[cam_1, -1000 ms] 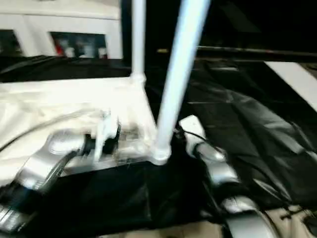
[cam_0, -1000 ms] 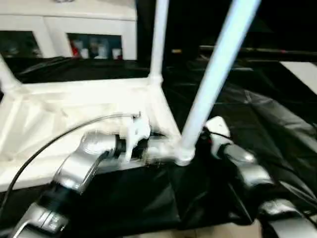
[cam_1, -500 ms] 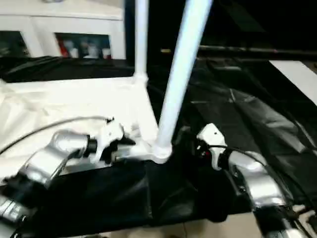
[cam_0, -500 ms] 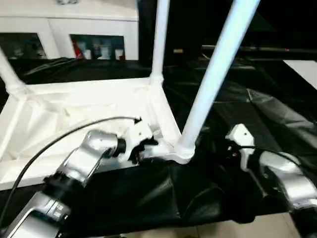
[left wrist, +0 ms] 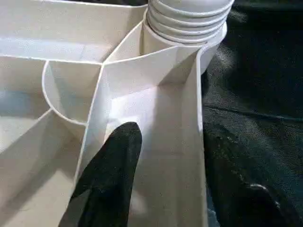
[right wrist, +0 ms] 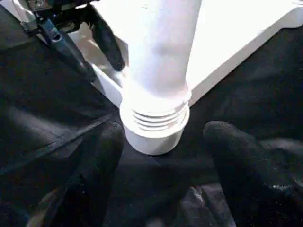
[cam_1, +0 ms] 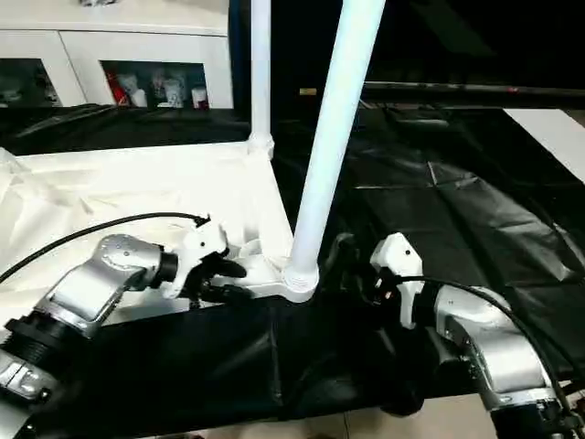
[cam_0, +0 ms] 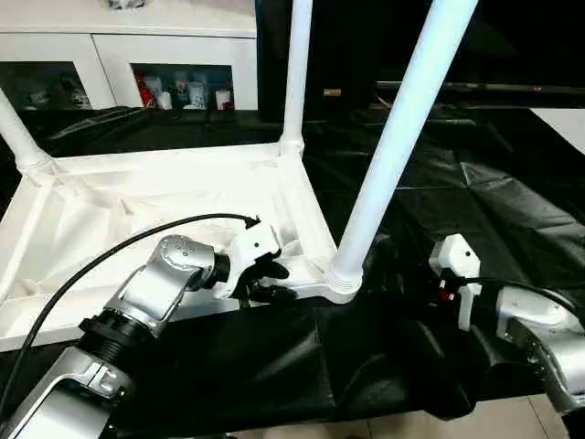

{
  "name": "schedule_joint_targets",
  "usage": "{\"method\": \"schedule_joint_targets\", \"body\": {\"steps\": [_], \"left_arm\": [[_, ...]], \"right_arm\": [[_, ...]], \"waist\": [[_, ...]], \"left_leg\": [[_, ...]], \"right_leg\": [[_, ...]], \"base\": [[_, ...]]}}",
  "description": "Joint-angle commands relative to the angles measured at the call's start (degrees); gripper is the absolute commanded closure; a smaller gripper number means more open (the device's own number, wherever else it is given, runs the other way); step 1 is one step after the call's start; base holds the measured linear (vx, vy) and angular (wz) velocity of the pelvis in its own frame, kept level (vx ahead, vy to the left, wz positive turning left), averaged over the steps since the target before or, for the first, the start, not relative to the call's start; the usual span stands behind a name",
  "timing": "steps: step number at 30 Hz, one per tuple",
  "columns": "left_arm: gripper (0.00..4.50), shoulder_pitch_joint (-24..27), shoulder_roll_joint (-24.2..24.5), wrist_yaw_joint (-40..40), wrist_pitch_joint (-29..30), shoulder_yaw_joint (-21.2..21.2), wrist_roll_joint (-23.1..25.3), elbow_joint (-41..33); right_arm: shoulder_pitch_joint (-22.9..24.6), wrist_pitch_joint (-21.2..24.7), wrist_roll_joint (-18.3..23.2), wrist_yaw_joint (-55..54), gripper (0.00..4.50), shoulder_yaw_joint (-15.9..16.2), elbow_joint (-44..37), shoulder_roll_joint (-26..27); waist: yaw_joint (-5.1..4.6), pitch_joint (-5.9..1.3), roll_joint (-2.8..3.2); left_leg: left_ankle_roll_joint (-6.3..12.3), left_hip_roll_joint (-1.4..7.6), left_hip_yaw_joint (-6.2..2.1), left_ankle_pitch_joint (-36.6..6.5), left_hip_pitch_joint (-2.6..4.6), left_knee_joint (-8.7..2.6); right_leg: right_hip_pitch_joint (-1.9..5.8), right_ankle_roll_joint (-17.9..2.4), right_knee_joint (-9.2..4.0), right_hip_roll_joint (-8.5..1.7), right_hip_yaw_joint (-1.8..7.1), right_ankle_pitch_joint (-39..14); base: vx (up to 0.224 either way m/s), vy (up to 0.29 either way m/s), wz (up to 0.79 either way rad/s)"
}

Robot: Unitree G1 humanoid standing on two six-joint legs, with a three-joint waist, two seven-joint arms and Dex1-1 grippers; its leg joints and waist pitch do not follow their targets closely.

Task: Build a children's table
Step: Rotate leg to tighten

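On the black-draped work table (cam_0: 512,201) the children's table (cam_0: 137,219) lies upside down, ribbed underside up, with legs rising from its corner sockets; take the near leg (cam_0: 393,146) in the corner closest to the robot as the landmark. In the head views the left gripper (cam_0: 265,279) sits at the table's front rim just left of that leg's socket, one black finger inside the rim and one outside; whether it is truly clamped there I cannot tell. The right gripper (cam_1: 352,265) hangs just right of the socket, apart from it.

In the left wrist view one finger (left wrist: 111,182) rests in the channel behind the rim wall, the threaded foot of the near leg directly ahead of it, and the outer finger is a dark shape beyond the wall.

In the right wrist view the jaws stand apart, one finger (right wrist: 94,175) to either side of the socket with gaps on both sides, gripping nothing.

My judgement: the step is seating or tightening this leg. Do it well by pinning the rim firmly with the left so the top cannot skid on the cloth, centring the right on the leg's base before closing, and pressing along the leg's axis
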Motion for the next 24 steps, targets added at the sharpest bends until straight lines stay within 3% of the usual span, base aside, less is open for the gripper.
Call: {"method": "schedule_joint_targets", "body": {"steps": [1, 20, 24], "left_arm": [[2.57, 0.1, 0.0, -0.8, 0.7, -0.2, 0.0, -1.6], [4.18, 1.3, 0.5, -2.2, 2.5, 0.6, -0.9, -3.2], [4.45, 1.9, 0.6, -2.5, 2.2, 1.1, -1.6, -3.2]], "right_arm": [[0.2, 0.7, 0.5, 0.0, 1.38, -1.2, -0.7, -0.8], [-0.6, 0.9, 0.4, -0.2, 1.38, -0.6, 0.8, 0.1], [-1.1, -0.8, 1.6, -0.7, 0.97, -1.6, 2.8, 2.3]], "waist": [[0.17, -3.39, 0.44], [0.2, -3.33, 0.08], [0.1, -3.3, 0.1]], "left_leg": [[0.61, 2.05, -1.22, -16.7, 0.83, -4.11], [0.86, 2.05, -1.16, -16.2, 0.79, -4.06], [0.84, 2.03, -1.16, -16.5, 0.77, -4.08]], "right_leg": [[2.14, -11.0, -4.91, -3.12, 1.97, -17.0], [2.02, -10.5, -4.99, -3.25, 1.99, -18.5], [1.94, -10.4, -5.04, -3.28, 1.99, -18.8]], "base": [[0.0, 0.0, 0.0], [0.0, 0.0, 0.0], [0.0, 0.0, 0.0]]}}
